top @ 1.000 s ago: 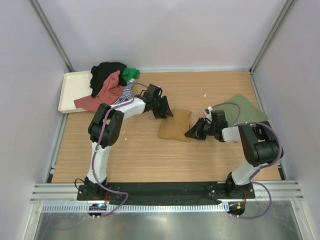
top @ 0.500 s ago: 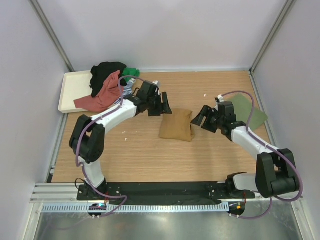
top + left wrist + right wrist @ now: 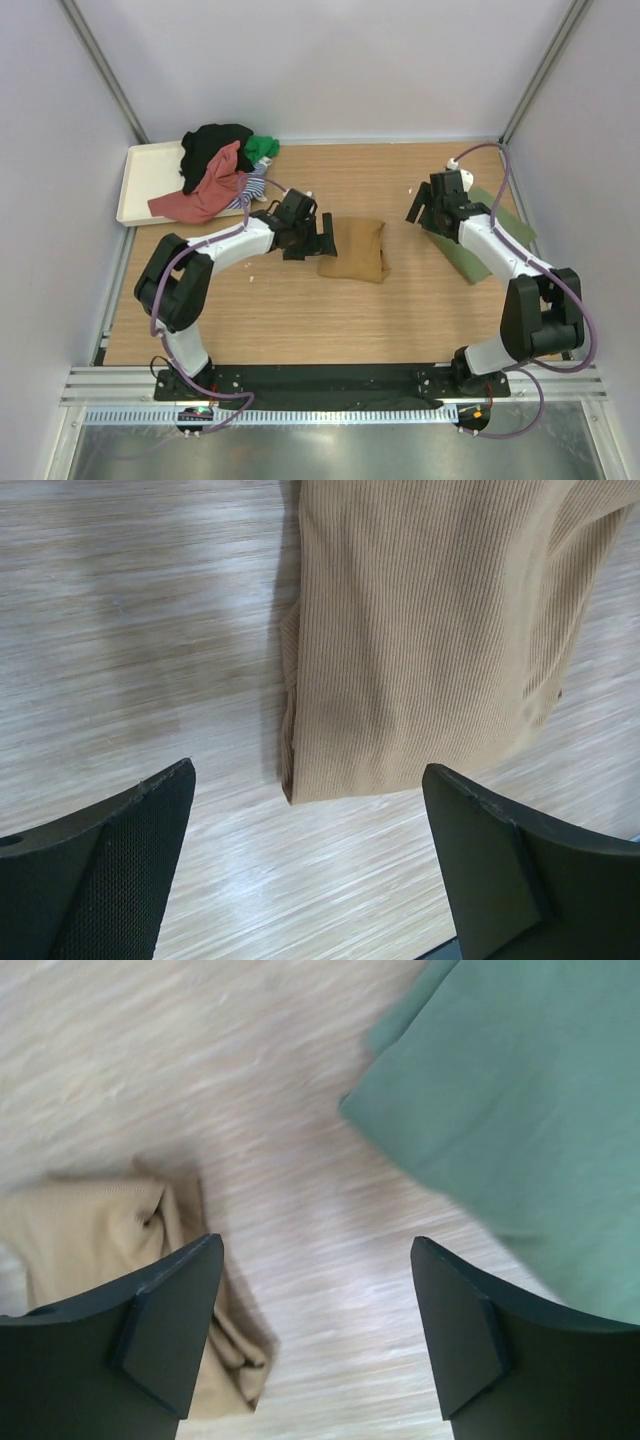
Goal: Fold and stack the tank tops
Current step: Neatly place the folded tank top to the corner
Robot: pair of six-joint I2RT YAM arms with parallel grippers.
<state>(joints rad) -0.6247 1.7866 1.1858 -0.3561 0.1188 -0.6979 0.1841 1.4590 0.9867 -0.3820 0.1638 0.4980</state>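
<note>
A folded mustard brown tank top (image 3: 353,249) lies flat in the middle of the table. My left gripper (image 3: 323,238) hovers just off its left edge, open and holding nothing; in the left wrist view the ribbed cloth (image 3: 430,630) lies ahead of the left gripper (image 3: 308,780). My right gripper (image 3: 419,207) stands open and empty above bare wood at the far right, between the mustard top (image 3: 90,1240) and a folded olive green tank top (image 3: 520,1090). The right arm partly covers the green top (image 3: 512,222). Unfolded tank tops (image 3: 218,170), red, black, green and striped, are heaped at the far left.
The heap spills over the right end of a cream tray (image 3: 140,180) in the far left corner. Grey walls and metal posts close the table on three sides. A small white scrap (image 3: 411,190) lies on the wood near the right gripper.
Both grippers have opened and let go of the mustard top. The right arm swung back to the far right, over the green top. The left gripper drew back to the mustard top's left edge.
</note>
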